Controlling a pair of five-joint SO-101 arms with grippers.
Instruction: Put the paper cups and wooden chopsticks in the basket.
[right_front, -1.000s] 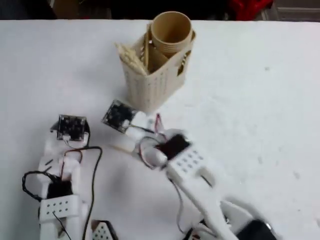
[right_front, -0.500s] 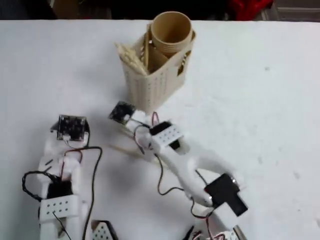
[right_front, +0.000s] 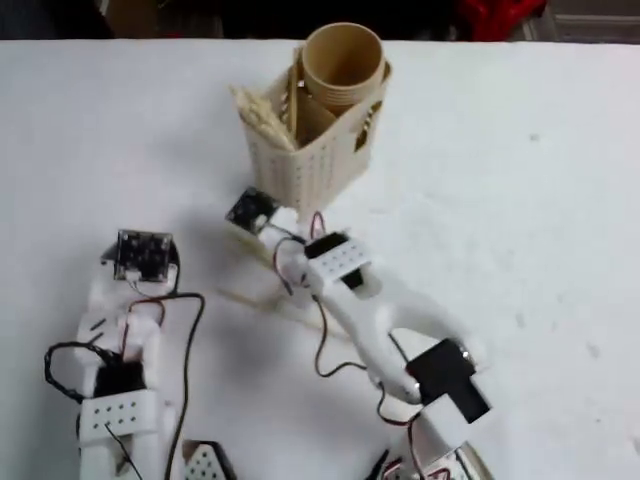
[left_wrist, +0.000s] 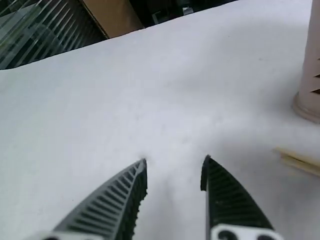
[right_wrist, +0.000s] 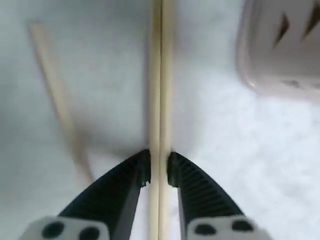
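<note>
Okay, chopstick pair (right_wrist: 160, 75) lies flat on the white surface (right_front: 520, 180), two sticks side by side and touching. It runs straight through the right tool (right_wrist: 159, 167), whose jaws press in on both sides, so it looks clamped on the pair. Pair not lifted yet as far as I can tell.

One loose chopstick (right_wrist: 55, 95) lies near the pair at a slant, apart from it and outside the grip. Basket (right_front: 310, 165) stands just beside the right tool. It already holds stacked paper cups (right_front: 343, 60) and a bundle of chopsticks (right_front: 262, 112) poking out of one corner.

Left tool (left_wrist: 172, 172) hangs over bare surface with jaws apart, holding nothing, well off from the basket.

Step in hand, my read: grasp and lift the pair.
- Keep the squeeze firm so both sticks come up together; one could slip out since they are only pinched sideways.
- Raise straight up first, clear of the loose stick, so it isn't dragged.
- Basket wall is close, so swing wide enough not to nudge or tip it.
- Tip the pair toward upright over the open side next to the bundle, then let go low so the sticks don't bounce out.
</note>
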